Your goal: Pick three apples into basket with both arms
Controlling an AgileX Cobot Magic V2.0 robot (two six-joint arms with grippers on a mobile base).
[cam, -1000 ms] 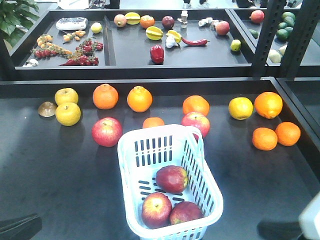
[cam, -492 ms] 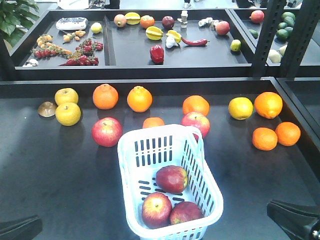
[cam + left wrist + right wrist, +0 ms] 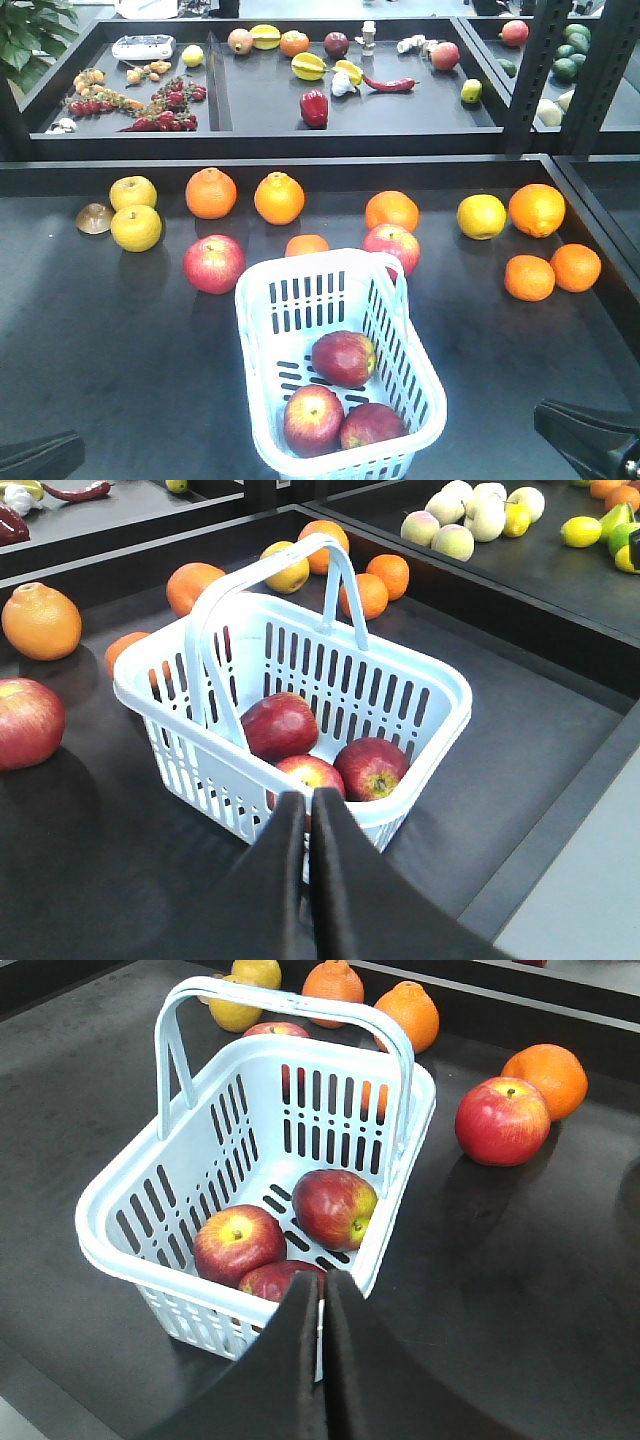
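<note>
Three red apples (image 3: 343,357) lie together on the slotted floor of the pale blue-white basket (image 3: 262,300), which stands on the dark table (image 3: 120,340) near its front edge. One apple sits toward the middle of the basket, and the other two rest side by side against the near end wall, touching each other.

The left gripper (image 3: 308,810) hangs well to the left of the basket with its two black fingers pressed together and nothing between them; in its wrist view the fingertips overlap the basket's rim, with the apples just beyond and below. The right gripper (image 3: 322,1290) hovers well clear of the basket's rim on the opposite side, its fingers likewise pressed together and empty, the nearest apple partly hidden behind the tips. From the front camera only dark pieces of the two arms show at the bottom corners, well apart from the basket.

The basket's handle (image 3: 290,1005) stands upright over the opening. Two more red apples remain on the table, one (image 3: 213,263) to the left of the basket and one (image 3: 391,246) just behind its far right corner. Oranges (image 3: 211,192) and yellow fruits (image 3: 136,227) are spread in a loose row farther back.
</note>
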